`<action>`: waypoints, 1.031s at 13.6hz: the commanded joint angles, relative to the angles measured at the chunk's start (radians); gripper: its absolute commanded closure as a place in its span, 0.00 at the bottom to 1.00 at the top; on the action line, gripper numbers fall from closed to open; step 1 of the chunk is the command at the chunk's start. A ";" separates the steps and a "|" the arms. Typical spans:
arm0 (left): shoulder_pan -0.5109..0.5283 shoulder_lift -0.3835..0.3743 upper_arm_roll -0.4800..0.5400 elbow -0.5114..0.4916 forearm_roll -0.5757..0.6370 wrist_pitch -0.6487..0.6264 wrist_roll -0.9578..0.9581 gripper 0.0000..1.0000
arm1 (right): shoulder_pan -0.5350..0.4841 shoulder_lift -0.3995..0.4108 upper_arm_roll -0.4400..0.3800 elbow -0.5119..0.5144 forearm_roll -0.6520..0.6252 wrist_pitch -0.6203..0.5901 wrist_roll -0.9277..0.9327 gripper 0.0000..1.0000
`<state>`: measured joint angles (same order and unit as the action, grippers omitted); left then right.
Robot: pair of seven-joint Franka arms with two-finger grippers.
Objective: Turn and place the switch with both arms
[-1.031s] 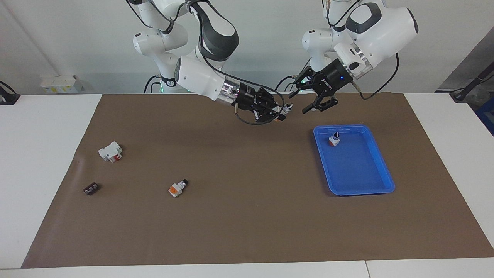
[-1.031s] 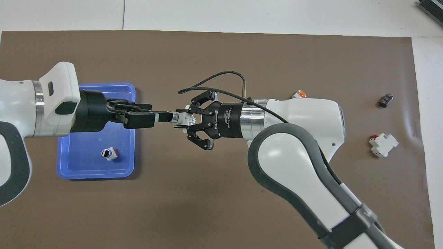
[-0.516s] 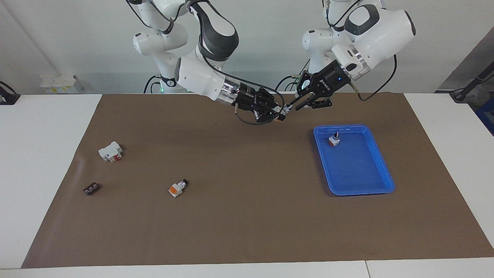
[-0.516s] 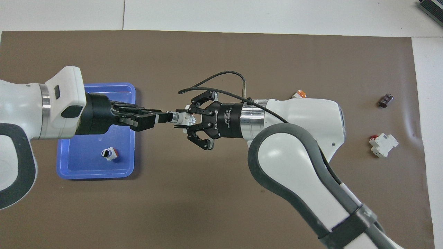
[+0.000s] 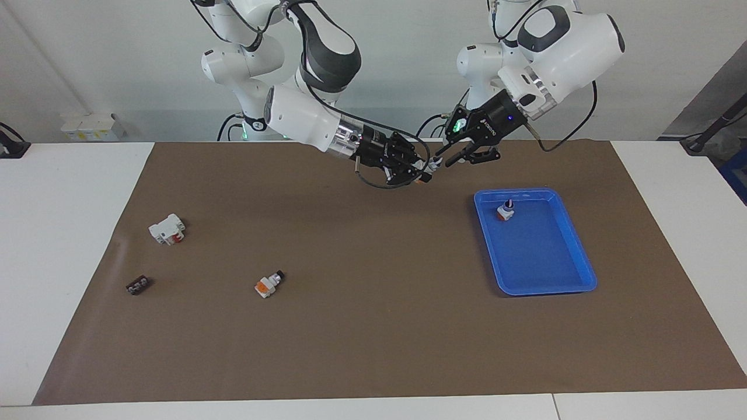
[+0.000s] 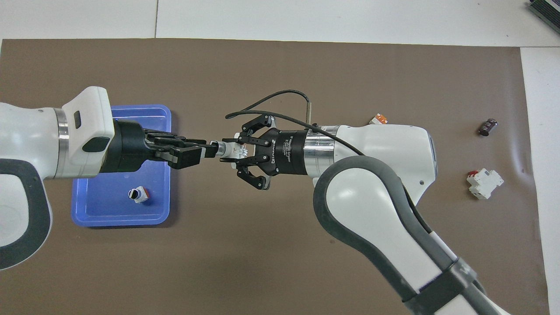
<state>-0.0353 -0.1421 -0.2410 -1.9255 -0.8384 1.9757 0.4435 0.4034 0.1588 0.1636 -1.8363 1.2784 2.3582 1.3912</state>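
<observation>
White-bodied with a black knob, the switch (image 6: pixel 230 150) is held in the air over the brown mat (image 5: pixel 373 326), toward the right arm's end of the bench from the blue tray (image 5: pixel 585 274) and clear of the tray's rim. The right pincer (image 6: pixel 238 151) is clamped on the switch's white body, the right arm reaching in level above the mat. The left pincer (image 6: pixel 205 152) comes from over the tray and meets the switch at its knob end; its fingers are apart, with one fingertip at the black knob, so only the right pincer grips the switch.

Inside the tray, in the corner nearest the robots, stands a 2nd switch (image 5: pixel 505 211) with its knob upward. A 3rd switch (image 5: pixel 268 284) lies on the mat well apart from the tray, toward the right arm's end of the bench and farther from the robots than the tray's middle. Still farther from the tray toward that end sit a white boxy block (image 5: pixel 167 228) with a red patch and a small black piece (image 5: pixel 137 285). The white bench (image 5: pixel 64 233) shows around the mat.
</observation>
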 commanded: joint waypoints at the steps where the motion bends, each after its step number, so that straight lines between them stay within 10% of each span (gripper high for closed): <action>1: -0.015 -0.031 0.003 -0.043 -0.021 0.031 0.021 0.67 | 0.003 -0.012 0.002 -0.011 0.029 0.019 -0.001 1.00; 6: -0.017 -0.031 0.003 -0.043 -0.016 0.032 0.020 0.75 | 0.003 -0.012 0.002 -0.011 0.030 0.019 0.000 1.00; 8: -0.015 -0.031 0.003 -0.043 -0.010 0.026 0.023 0.99 | 0.003 -0.012 0.002 -0.009 0.030 0.019 0.000 1.00; 14: -0.017 -0.030 0.002 -0.038 0.018 0.028 0.034 1.00 | 0.003 -0.010 0.002 -0.009 0.030 0.019 0.002 1.00</action>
<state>-0.0398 -0.1438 -0.2439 -1.9333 -0.8339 1.9863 0.4715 0.4035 0.1576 0.1632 -1.8362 1.2791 2.3585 1.3912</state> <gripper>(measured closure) 0.907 0.665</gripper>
